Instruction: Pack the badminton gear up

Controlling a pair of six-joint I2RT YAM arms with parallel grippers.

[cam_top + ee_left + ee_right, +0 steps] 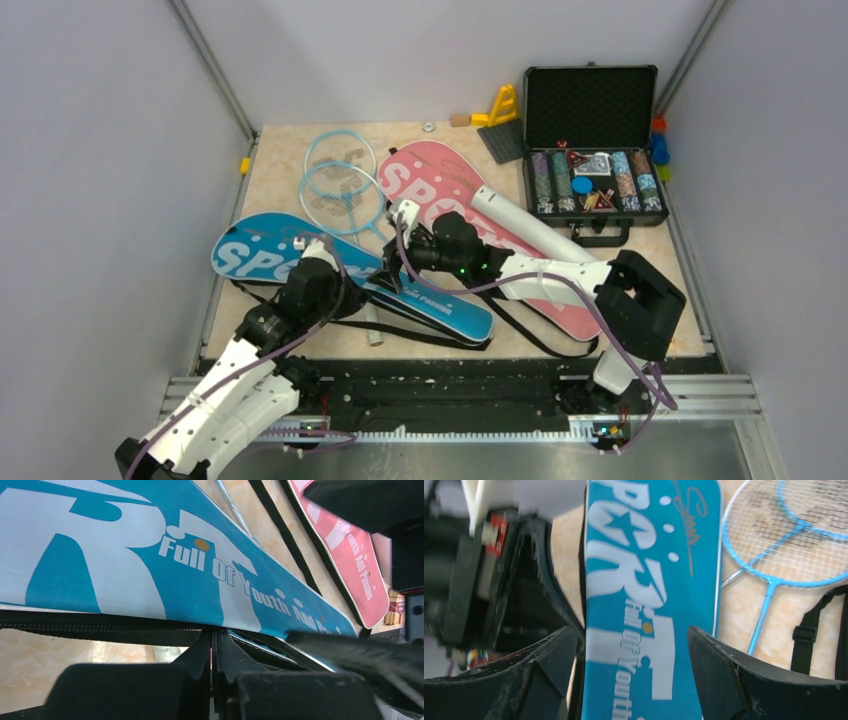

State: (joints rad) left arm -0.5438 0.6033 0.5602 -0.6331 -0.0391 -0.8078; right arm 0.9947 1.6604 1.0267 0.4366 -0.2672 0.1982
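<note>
— What are the hands doing?
— The left hand [214, 645] is pinching the zipper edge of the blue cover [255, 250], fingers almost together, by the near edge of the worktop [280, 180]. The right hand [630, 630] is spreading wide over that cover, gripping nothing.
— Beyond?
— The rackets [340, 180] and pink cover [430, 175] are lying toward the far edge.

The blue racket cover [200, 580] carries large white letters. The left wrist view shows "R" and "T", with a smaller white line, "Full Of Youth And Pa…", its end hidden. The right wrist view reads "PORT", a star inside the O, and "Full Of Youth" below, beside a gold script too loose to read. The pink racket cover [350, 565] shows "…outh And Passion" in white; from above it reads "SPO".
</note>
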